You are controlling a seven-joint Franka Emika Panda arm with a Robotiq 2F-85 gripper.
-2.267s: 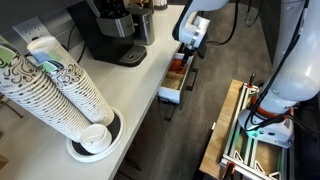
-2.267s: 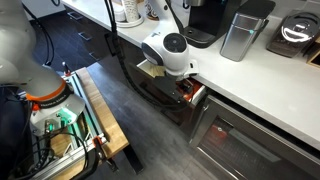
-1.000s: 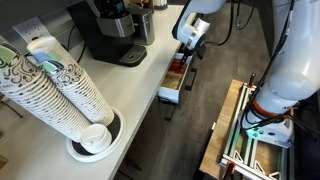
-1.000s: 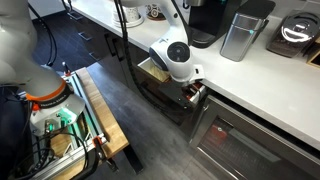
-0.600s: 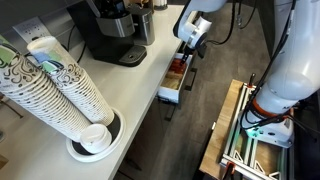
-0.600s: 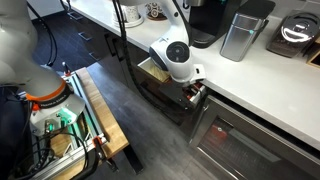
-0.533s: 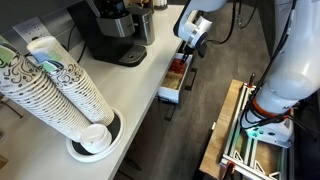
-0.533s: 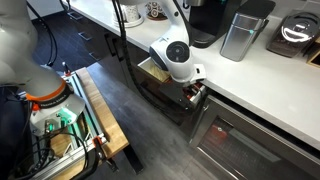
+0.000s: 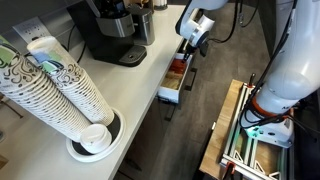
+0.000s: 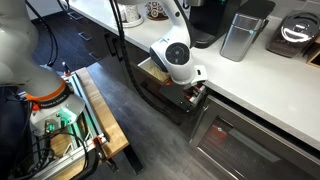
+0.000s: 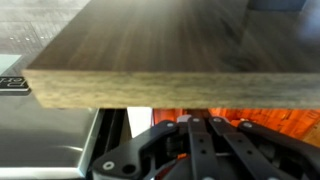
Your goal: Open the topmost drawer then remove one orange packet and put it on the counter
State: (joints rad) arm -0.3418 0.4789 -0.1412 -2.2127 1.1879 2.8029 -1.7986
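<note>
The topmost drawer (image 9: 170, 92) stands pulled out from under the off-white counter (image 9: 125, 85), its white side showing. Orange packets (image 9: 177, 68) lie inside it, and they show again as an orange mass (image 11: 290, 120) in the wrist view. My gripper (image 9: 186, 52) reaches down into the drawer in both exterior views, its fingers (image 10: 193, 90) low among the packets. In the wrist view the gripper (image 11: 198, 122) has its linkages drawn together, shut, right by the top edge of the drawer's front. The fingertips are hidden, so I cannot tell whether a packet is between them.
A black coffee machine (image 9: 110, 30) and a leaning stack of paper cups (image 9: 60, 90) stand on the counter. A metal canister (image 10: 240, 35) stands near the counter's edge. Dark cabinet fronts (image 10: 230, 140) lie below the drawer. A wooden platform (image 10: 95, 120) sits on the floor.
The gripper's jaws have closed inside the drawer over the last second. The arm has shifted a little deeper toward the drawer; nothing else has moved.
</note>
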